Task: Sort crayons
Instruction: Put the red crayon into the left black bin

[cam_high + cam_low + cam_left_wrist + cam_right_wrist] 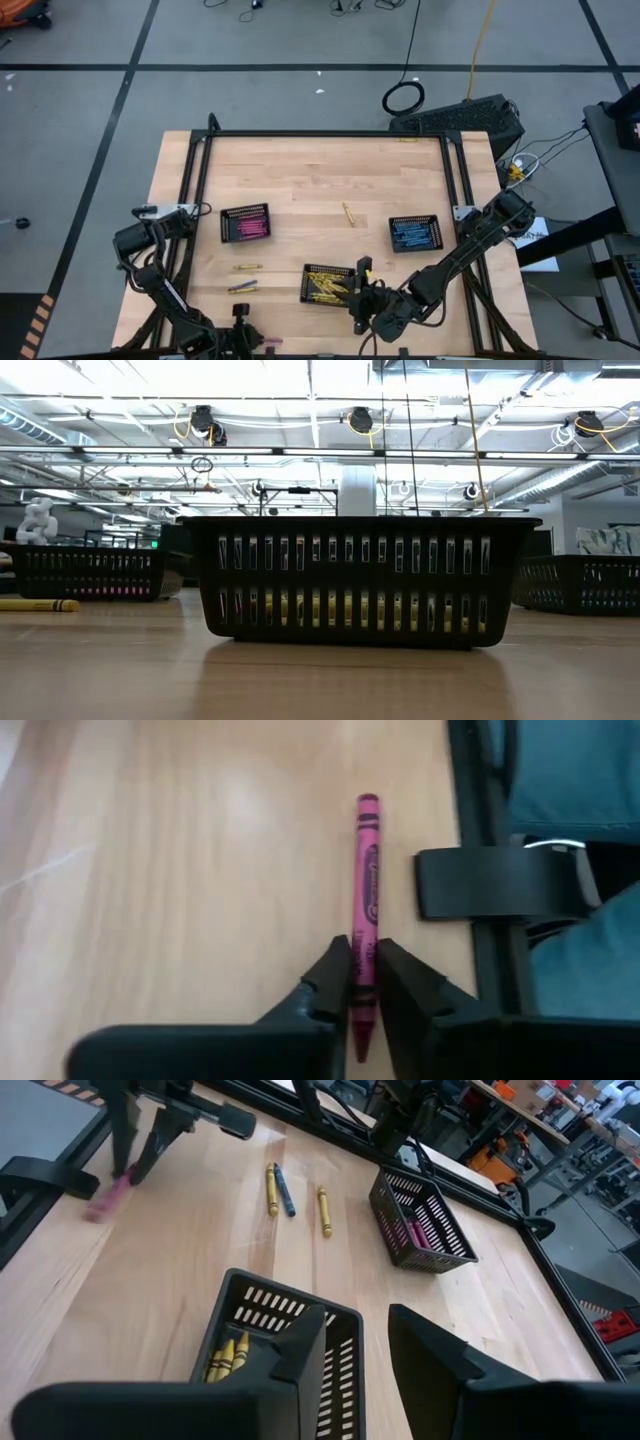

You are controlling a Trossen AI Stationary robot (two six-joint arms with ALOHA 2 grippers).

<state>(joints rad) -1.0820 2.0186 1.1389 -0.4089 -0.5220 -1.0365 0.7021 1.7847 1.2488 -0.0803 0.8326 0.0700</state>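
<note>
Pink crayon (366, 910), near the table's front edge, is clenched by the left gripper (363, 982) at its tip end only, so it may pivot or slip on lifting; the right gripper (358, 1342) waits with jaws parted, empty.

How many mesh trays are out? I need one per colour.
3: the pink-crayon tray on the left, the yellow-crayon tray at front centre, the blue-crayon tray on the right. None looks hidden.

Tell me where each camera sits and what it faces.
High: overhead, straight down on table, both arms.
Low: tabletop level, facing yellow-crayon tray; no arm visible.
Left wrist: over left pincer closed on pink crayon.
Right wrist: behind open right pincer, above that tray.
Shared: right wrist also shows the left pincer and pink crayon.
</note>
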